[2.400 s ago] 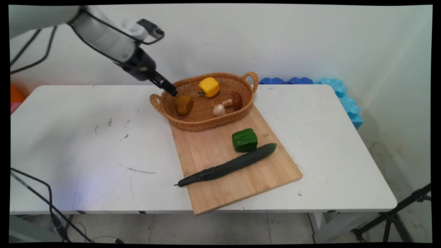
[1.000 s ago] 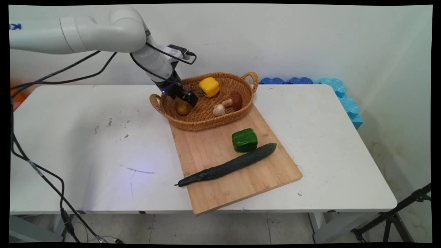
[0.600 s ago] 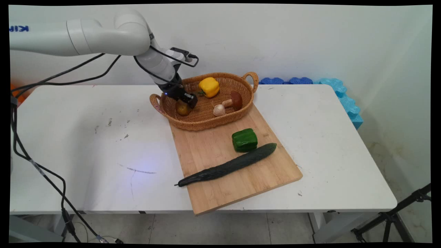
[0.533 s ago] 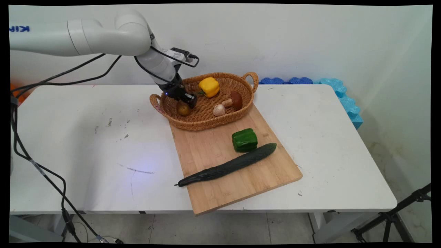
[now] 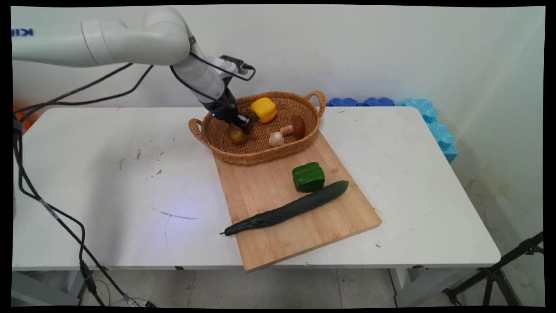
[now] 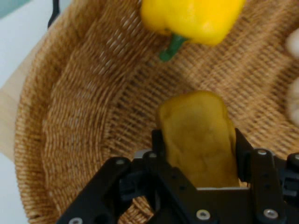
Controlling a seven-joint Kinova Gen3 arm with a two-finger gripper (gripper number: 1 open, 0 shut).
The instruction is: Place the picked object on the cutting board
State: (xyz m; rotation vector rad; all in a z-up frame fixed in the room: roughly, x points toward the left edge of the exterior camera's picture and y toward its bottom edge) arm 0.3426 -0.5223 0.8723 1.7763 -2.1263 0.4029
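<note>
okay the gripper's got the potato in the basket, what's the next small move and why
Probably lift straight up a little. The gripper is shut on the potato, low inside the basket, with the yellow pepper close beside it, so rising first clears the rim and pepper.

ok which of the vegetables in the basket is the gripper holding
The brown potato, clamped between the gripper fingers; the yellow pepper, mushroom and garlic lie free.

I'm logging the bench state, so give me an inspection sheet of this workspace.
Surface: white table, scuffed; wooden cutting board on it.
Things: wicker basket holds yellow pepper, mushroom, garlic; green pepper and cucumber on board.
Clutter: nothing seen.
Gripper: gripper shut on brown potato, inside the basket.
Cables: black cables hang off arm.
Surroundings: blue foam pieces, tripod legs.
</note>
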